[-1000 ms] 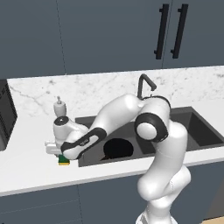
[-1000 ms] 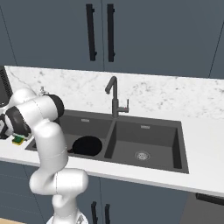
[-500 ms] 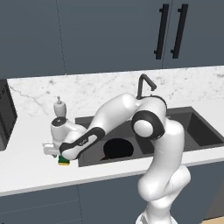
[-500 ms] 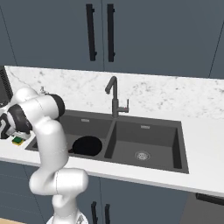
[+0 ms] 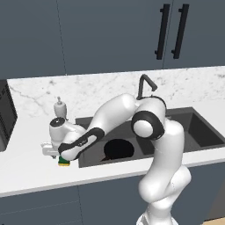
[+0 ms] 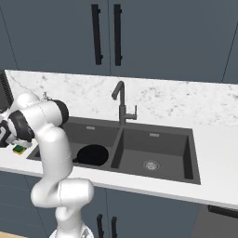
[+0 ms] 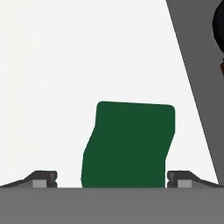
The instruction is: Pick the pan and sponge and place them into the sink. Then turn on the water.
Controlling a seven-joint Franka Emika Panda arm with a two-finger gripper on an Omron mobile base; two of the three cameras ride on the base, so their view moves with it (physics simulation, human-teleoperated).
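A white marble surface is carrying a dark double sink. The pan is already lying in the basin beside the end effector, whose jaws are standing wide, empty, straddling the sponge directly beneath. Sponge and water are remaining. No writing is showing

A white soap dispenser bottle stands upright on the white marble counter, near its back edge where the counter meets the marbled backsplash. At the left edge of the counter there is a dark appliance, only partly visible. Above the backsplash are dark blue wall cabinets with two long black vertical handles. Below the front edge of the counter are dark blue lower cabinets.
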